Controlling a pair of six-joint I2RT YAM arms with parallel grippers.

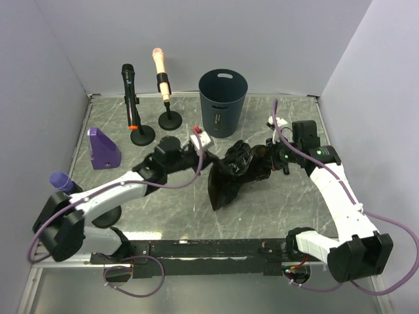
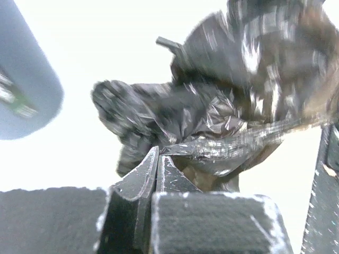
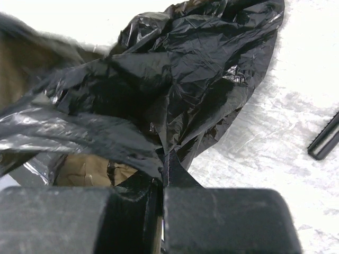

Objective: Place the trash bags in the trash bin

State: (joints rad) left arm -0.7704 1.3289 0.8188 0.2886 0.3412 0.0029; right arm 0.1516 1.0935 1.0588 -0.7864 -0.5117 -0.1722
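The bags (image 1: 239,167) are pinched at both ends, left gripper (image 1: 211,159) and right gripper (image 1: 273,157) each fully closed on a fold of film, bundle stretched left-to-right between them, with the bin (image 1: 222,111) standing upright just behind it on the tabletop (image 1: 294,196), nearer the left gripper.

Blk trash bags (image 1: 241,165), poss brown inside; bin (image 1: 222,110) blue-grey
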